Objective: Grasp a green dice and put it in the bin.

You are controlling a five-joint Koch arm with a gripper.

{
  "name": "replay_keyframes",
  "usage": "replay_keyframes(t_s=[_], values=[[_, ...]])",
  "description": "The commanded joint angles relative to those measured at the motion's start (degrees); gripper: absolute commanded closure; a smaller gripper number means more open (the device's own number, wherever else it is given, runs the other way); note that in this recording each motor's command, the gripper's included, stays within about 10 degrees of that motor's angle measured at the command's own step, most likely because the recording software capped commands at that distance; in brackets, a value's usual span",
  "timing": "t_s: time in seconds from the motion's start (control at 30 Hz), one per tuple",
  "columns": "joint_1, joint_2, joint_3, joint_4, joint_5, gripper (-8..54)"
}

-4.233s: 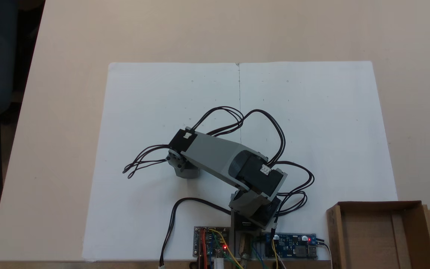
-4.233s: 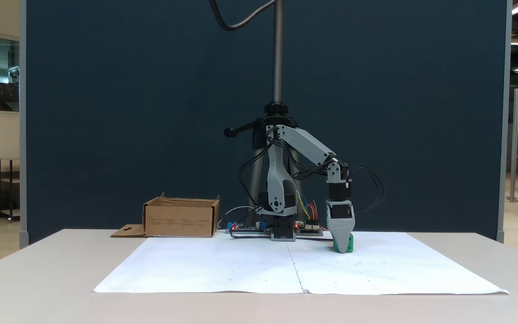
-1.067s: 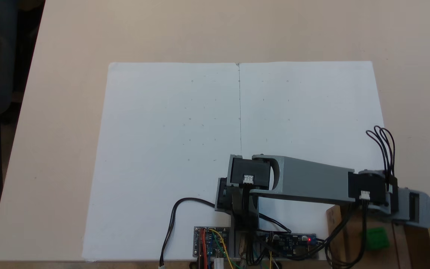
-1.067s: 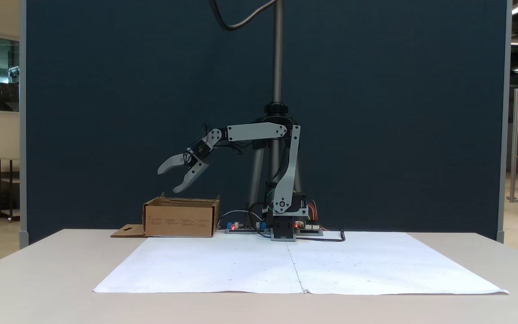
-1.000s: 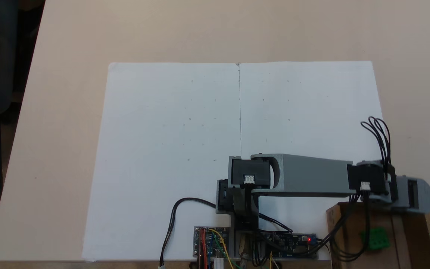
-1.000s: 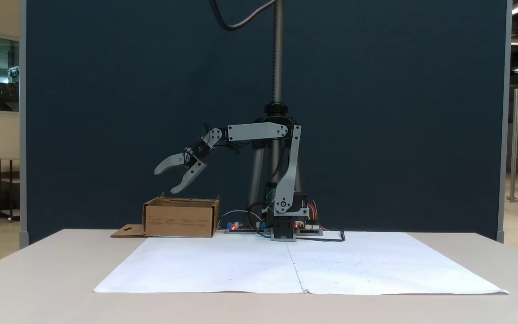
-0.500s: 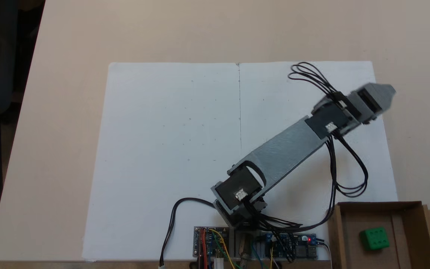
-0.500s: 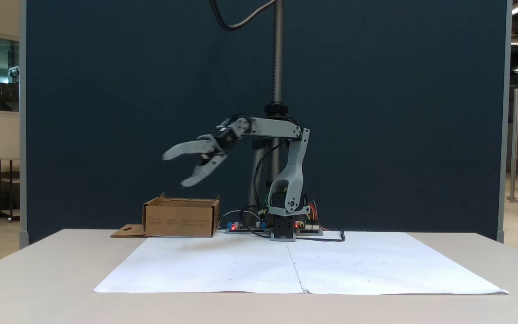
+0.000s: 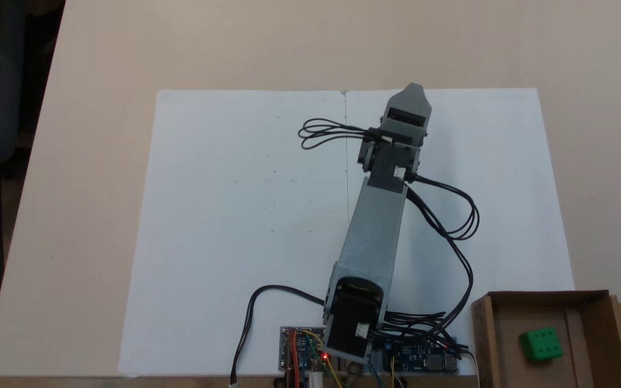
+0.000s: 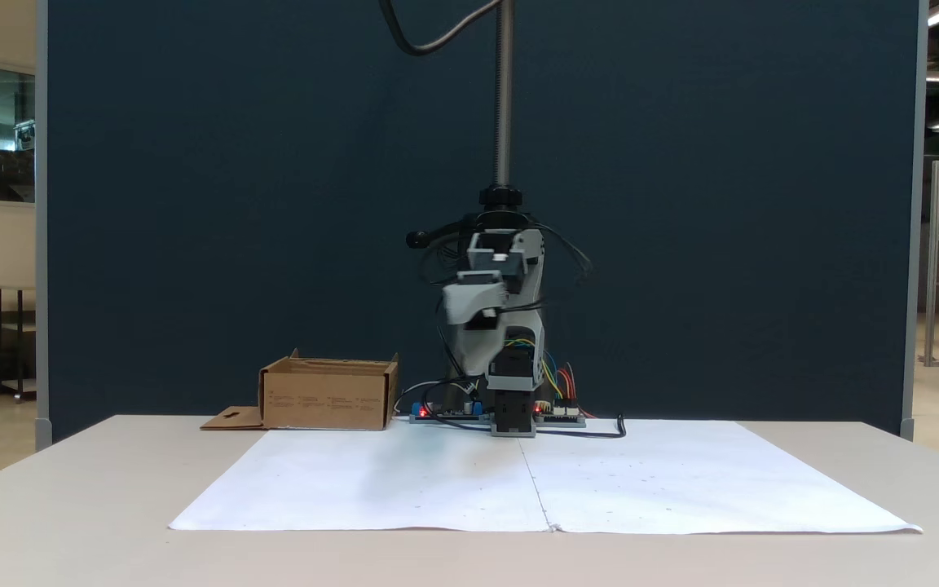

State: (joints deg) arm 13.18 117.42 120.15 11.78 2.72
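Down at five o'clock, the green dice (image 9: 541,344) sat inside the bin (image 9: 488,334); the gripper (image 9: 412,91), jaw spacing unreadable, had swung to twelve, so delivery looked done.

A lab hall: dark partition screen (image 10: 681,204), camera pole (image 10: 504,90), bare circuit boards (image 9: 302,347) on the table (image 10: 70,505).

Evenly, softly lit in both fixed views. Motion-blurred around the end effector (image 10: 469,314); faint soft shadow on the surface (image 10: 70,505) below it. Sharp elsewhere, without glare.
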Motion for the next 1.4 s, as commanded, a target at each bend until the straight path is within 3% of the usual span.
replay_keyframes(t_s=[0.0,0.37,0.57,1.37], values=[[-2.64,4.48,3.08,-9.65,-2.99,2.3],[-7.12,13.01,29.71,-30.3,-3.08,2.3],[-9.67,17.23,36.12,-40.85,-3.25,1.1],[-12.3,18.63,59.24,-82.42,-5.8,1.2]])
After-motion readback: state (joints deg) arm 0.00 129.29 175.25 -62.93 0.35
